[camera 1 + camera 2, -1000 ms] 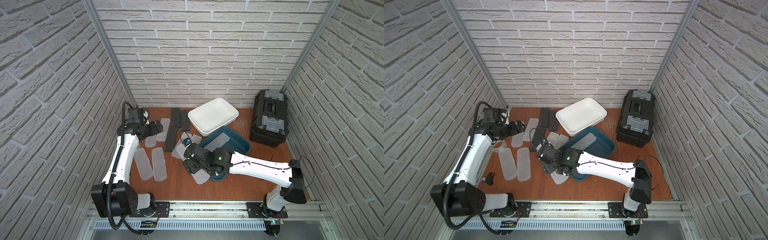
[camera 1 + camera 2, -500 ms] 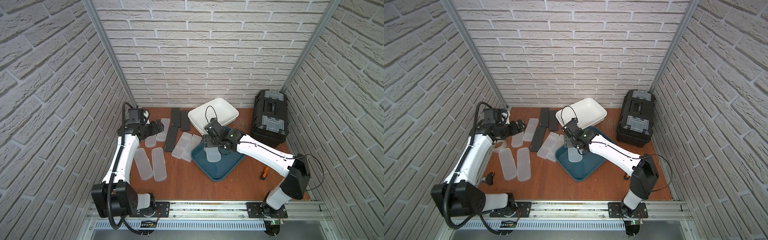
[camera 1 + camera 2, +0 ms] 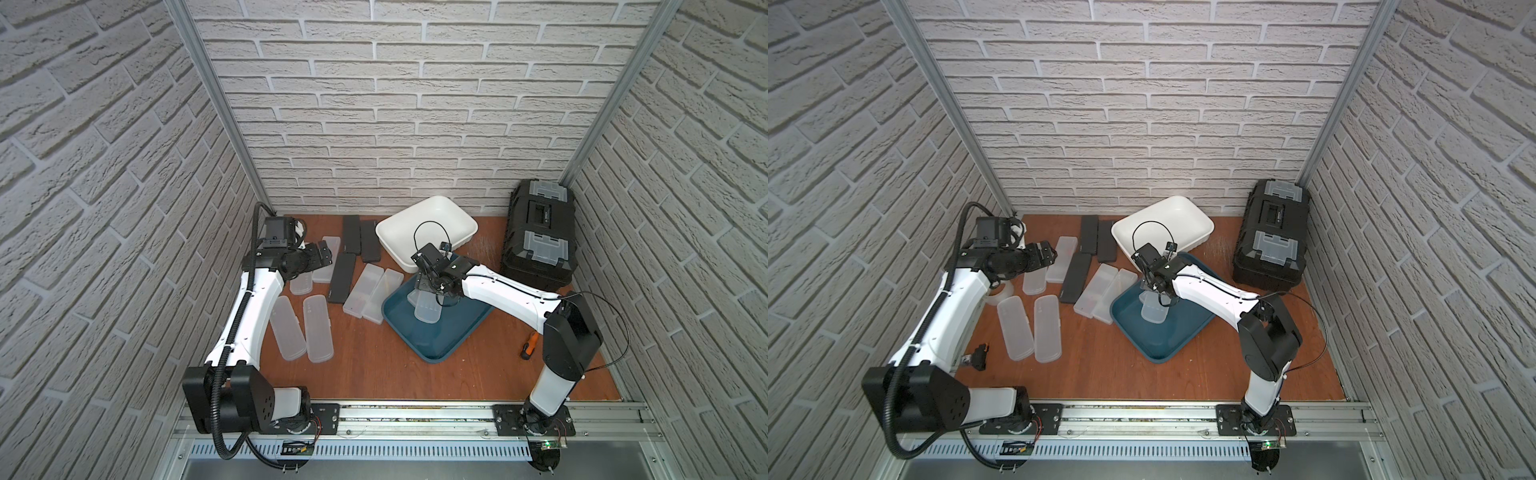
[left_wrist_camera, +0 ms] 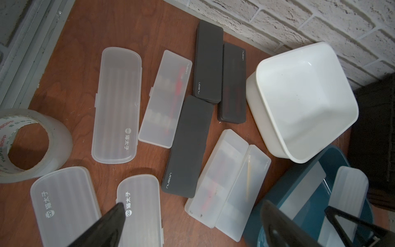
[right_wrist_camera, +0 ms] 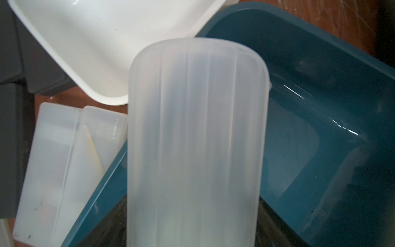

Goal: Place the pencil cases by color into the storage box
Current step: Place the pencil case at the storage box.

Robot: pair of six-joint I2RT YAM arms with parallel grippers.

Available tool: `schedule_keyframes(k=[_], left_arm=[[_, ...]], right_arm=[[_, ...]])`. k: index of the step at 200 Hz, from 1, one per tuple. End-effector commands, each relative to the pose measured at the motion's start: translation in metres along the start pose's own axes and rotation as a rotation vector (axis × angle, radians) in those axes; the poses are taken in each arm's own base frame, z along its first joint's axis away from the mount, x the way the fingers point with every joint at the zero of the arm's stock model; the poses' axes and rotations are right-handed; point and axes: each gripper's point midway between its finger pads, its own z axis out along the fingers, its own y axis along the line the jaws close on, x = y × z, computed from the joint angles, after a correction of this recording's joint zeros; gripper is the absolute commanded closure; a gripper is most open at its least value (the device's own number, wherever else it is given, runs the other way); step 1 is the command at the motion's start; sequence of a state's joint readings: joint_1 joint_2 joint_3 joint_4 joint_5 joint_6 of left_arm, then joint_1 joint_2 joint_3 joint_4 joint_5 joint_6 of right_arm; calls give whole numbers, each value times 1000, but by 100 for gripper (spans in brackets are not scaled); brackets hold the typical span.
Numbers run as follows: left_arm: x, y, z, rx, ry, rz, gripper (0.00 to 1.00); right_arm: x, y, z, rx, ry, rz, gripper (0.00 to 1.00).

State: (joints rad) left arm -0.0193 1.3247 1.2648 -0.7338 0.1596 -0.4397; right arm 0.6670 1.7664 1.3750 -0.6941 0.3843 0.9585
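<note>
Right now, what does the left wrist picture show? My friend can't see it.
Frosted white pencil cases and three black pencil cases lie flat on a brown table below the open left pincer. A white tub and a blue tray with one more frosted case over it sit at one end, a clear tape roll at the other.

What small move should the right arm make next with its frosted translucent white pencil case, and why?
Probably lower slightly and open the jaws: the right gripper holds the frosted translucent white pencil case tilted above the dark teal plastic bin, where another frosted case already lies.
</note>
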Motion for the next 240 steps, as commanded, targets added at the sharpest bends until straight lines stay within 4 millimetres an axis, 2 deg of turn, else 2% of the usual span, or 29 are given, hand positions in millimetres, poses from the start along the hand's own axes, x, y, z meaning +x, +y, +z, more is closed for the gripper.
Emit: schedule_keyframes(k=[1, 38, 113, 185, 240], left_arm=[[-2, -5, -10, -23, -28, 55, 2], [0, -14, -16, -12, -35, 89, 2], [5, -29, -18, 12, -33, 128, 2], [8, -31, -27, 16, -54, 139, 2], [8, -34, -30, 25, -59, 144, 2]], right_arm=[[-8, -25, -8, 39, -30, 94, 44], [-4, -44, -6, 90, -28, 123, 44], [24, -77, 2, 139, -14, 182, 44], [43, -76, 20, 168, 35, 230, 45], [54, -56, 33, 177, 87, 321, 44]])
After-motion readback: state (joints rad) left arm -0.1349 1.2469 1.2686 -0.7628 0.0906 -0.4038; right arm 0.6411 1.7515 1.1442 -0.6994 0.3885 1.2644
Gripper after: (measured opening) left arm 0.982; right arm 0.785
